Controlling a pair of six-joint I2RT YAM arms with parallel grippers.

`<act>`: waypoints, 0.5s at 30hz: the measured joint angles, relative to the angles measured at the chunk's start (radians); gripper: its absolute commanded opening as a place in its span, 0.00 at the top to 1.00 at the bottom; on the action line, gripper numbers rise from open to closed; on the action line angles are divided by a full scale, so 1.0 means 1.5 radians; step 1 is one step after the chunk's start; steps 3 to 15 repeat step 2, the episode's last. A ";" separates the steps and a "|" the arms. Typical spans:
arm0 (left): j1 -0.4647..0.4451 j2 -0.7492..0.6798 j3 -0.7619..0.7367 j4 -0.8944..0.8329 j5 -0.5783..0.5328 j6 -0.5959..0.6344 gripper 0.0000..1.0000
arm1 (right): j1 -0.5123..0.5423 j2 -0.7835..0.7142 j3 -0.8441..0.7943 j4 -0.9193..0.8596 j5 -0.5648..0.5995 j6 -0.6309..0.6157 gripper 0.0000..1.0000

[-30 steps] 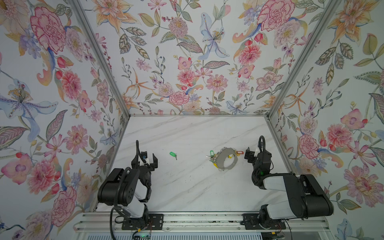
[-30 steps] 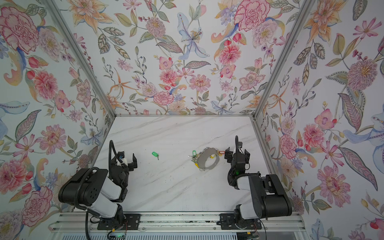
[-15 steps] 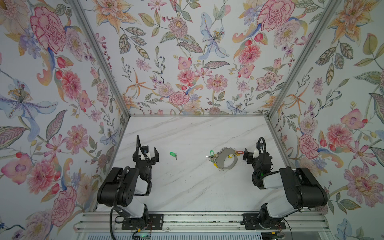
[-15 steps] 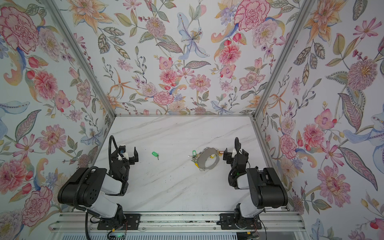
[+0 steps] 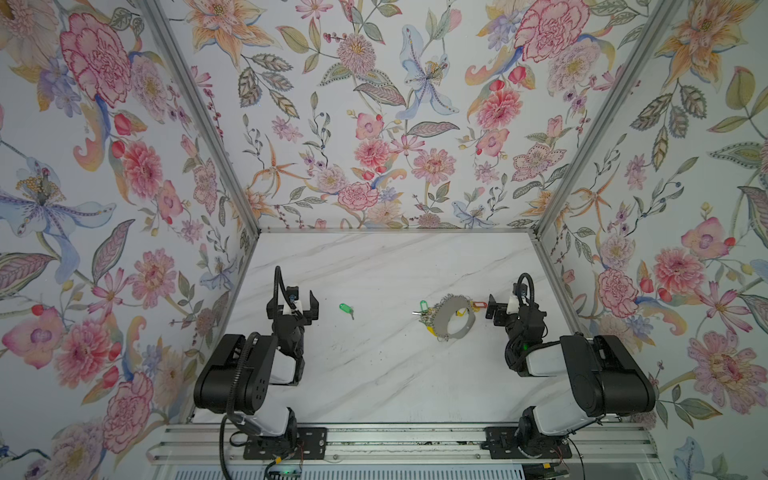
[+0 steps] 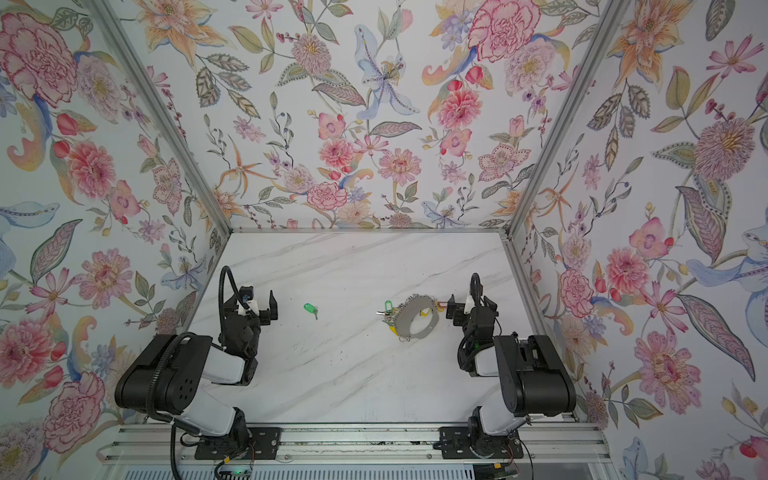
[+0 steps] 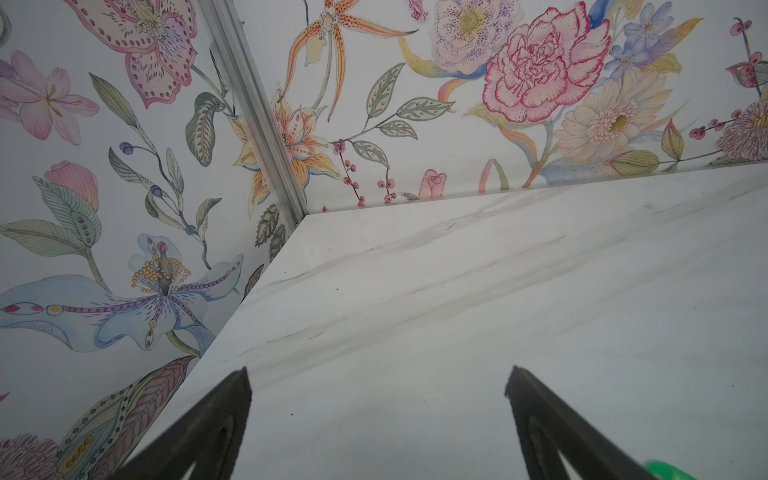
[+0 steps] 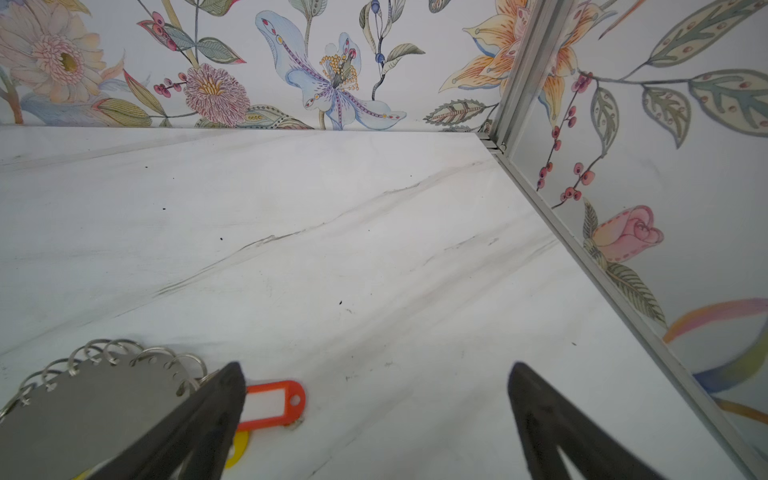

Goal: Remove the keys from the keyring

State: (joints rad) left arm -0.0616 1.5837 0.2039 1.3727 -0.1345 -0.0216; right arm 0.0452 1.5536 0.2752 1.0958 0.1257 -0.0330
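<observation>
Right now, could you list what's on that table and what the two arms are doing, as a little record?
Table: white marble
Keyring: grey hoop, right of middle, coloured tags on it
Loose key: green tag, left of middle, off the hoop
Left tool: open, empty
Right tool: open, empty, beside orange tag

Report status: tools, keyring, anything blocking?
Left tool open, empty. Right tool open, empty, beside keyring. One green key off, lying apart; rest clustered at keyring. Nothing in the way.
</observation>
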 measured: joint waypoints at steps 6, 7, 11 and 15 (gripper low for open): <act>0.000 0.000 0.000 -0.001 0.000 0.000 0.01 | -0.001 0.000 0.000 -0.002 -0.005 0.000 0.01; 0.000 0.000 0.000 -0.001 0.000 0.000 0.01 | -0.001 0.000 0.000 -0.002 -0.005 0.000 0.01; 0.000 0.000 0.000 -0.001 0.000 0.000 0.01 | -0.001 0.000 0.000 -0.002 -0.005 0.000 0.01; 0.000 0.000 0.000 -0.001 0.000 0.000 0.01 | -0.001 0.000 0.000 -0.002 -0.005 0.000 0.01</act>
